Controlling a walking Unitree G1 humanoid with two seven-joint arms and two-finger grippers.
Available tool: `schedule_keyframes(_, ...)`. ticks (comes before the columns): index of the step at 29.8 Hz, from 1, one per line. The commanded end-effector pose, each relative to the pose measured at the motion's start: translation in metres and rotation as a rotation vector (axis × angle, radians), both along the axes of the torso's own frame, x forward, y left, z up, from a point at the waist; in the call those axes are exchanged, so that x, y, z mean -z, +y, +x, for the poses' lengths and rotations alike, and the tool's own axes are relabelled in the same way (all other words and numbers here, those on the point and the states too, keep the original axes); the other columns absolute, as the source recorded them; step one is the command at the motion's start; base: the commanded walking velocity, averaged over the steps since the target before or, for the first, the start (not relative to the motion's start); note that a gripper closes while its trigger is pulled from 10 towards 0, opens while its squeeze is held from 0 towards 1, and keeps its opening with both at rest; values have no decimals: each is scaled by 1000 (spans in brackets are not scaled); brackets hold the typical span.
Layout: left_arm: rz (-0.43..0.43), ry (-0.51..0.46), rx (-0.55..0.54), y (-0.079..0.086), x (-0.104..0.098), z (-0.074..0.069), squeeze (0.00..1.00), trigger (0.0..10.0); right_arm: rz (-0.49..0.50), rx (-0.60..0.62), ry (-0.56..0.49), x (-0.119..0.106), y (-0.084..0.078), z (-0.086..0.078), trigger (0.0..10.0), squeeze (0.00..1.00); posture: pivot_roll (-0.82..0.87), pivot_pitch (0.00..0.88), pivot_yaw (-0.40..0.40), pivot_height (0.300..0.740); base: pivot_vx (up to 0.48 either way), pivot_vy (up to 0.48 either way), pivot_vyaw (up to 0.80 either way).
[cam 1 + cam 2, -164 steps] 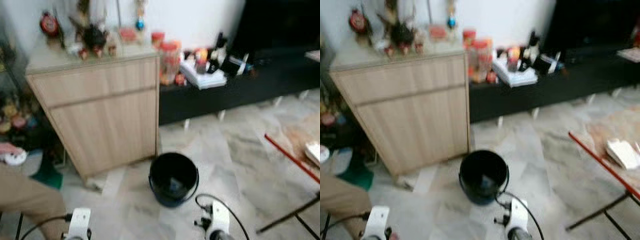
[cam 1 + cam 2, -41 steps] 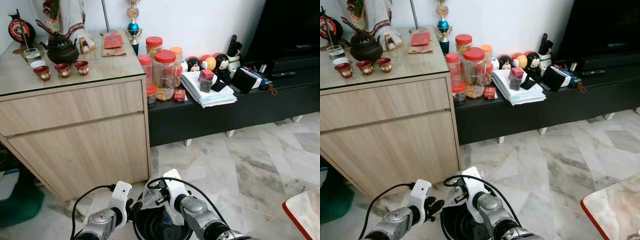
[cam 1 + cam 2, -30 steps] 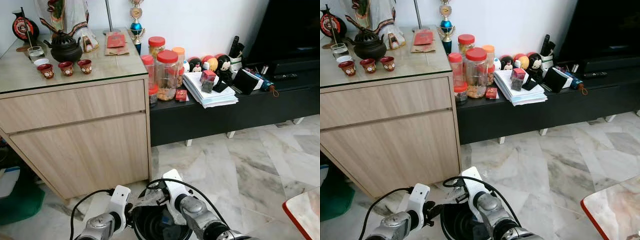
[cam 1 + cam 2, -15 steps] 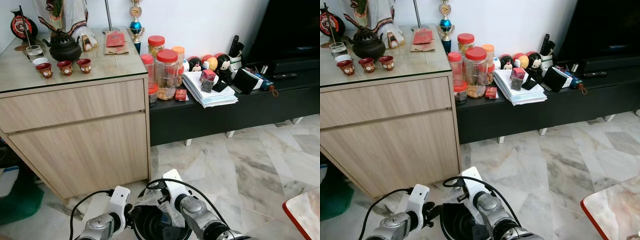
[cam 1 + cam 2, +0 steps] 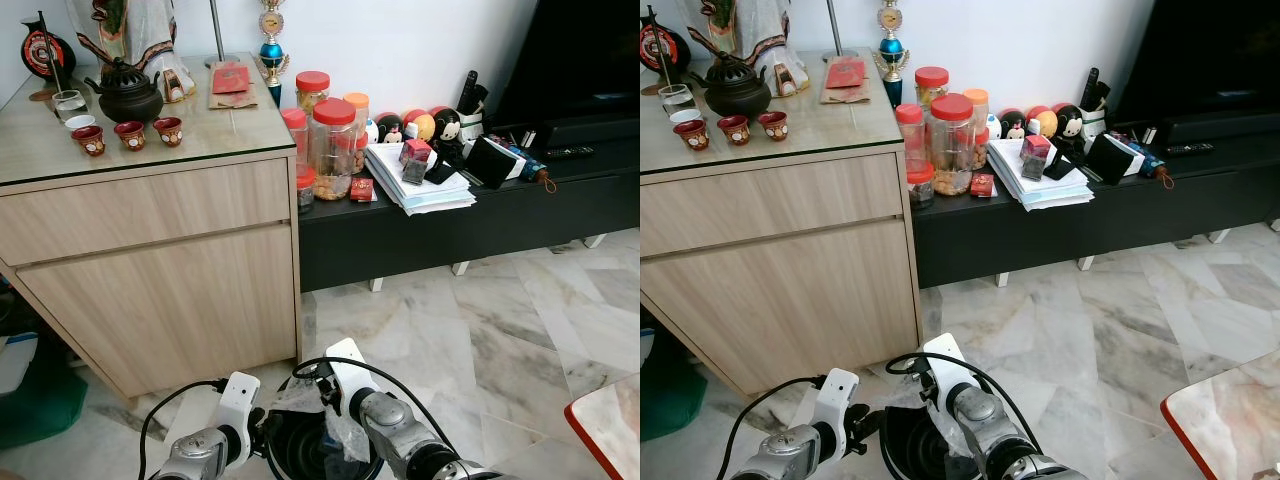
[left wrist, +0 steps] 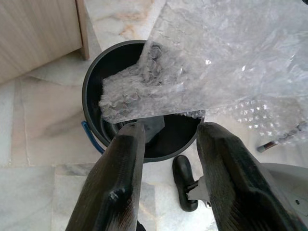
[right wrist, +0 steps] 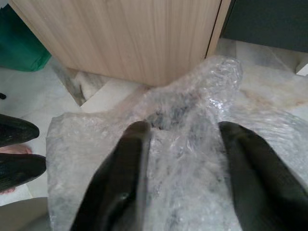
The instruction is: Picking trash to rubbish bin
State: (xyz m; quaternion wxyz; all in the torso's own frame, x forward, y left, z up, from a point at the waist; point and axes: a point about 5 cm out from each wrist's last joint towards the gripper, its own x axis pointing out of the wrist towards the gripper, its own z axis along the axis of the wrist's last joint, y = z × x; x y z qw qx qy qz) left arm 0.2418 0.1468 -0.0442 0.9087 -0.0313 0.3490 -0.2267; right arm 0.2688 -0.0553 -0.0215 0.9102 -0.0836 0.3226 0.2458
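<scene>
Right claw: its fingers were spread wide, with bubble wrap draped over and between them; no pinch could be seen.
Left claw: spread apart and holding nothing, poised just above the bin, its fingertips framing the rim.
Bubble wrap: draped from the right claw across the mouth of the bin, one crumpled end hanging inside.
Bin: black with a blue handle, on the marble floor directly under both claws, near the corner of the wooden cabinet.
Left wrist view alone: showed the dark inside of the bin, the wrap dipping into it, and one black wheel of the robot's base just past the rim.
Right wrist view alone: showed the cabinet front beyond the wrap, a green object at the cabinet's far end, and two black fingertips of the left claw at one edge.
Head views alone: showed red-lidded jars, a stack of papers, and a teapot with small cups on the cabinet top.
Writing: none could be read.
Change: half a second before, the wrap hung higher by the right claw; by now more of it sagged over the bin opening, while the bin and furniture kept their places.
</scene>
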Motion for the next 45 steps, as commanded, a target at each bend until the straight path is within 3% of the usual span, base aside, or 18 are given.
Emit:
schedule_keyframes(1,-1,0,-3,2,-1,1,0,10000,18,-20,-15,-6,13,3,10000,1000,162,0,-51,740,0,0,0)
schedule_keyframes(45,-4,4,-2,1,-1,1,0,10000,33,-22,-31,-9,14,6,10000,1000,164,0,-58,740,0,0,0)
